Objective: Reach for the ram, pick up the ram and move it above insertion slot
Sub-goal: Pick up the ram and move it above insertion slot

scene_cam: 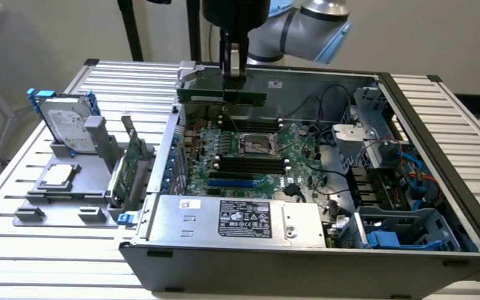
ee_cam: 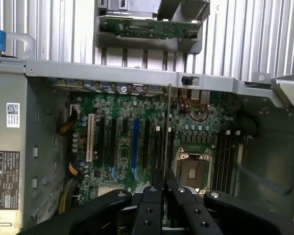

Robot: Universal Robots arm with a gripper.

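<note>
One thin, stiff, light ram (scene_cam: pixel 222 96) hangs pinched by its top edge in the closed gripper (scene_cam: pixel 233 80), likely fragile.

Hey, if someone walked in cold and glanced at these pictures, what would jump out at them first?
First, the open computer case with its green motherboard laid bare. Next, the black pincer hanging over the case's far side, shut on the ram, a thin green stick held level above the board. Outside the case, on the exterior view's left, a silver hard drive stands in a grey holder.
</note>
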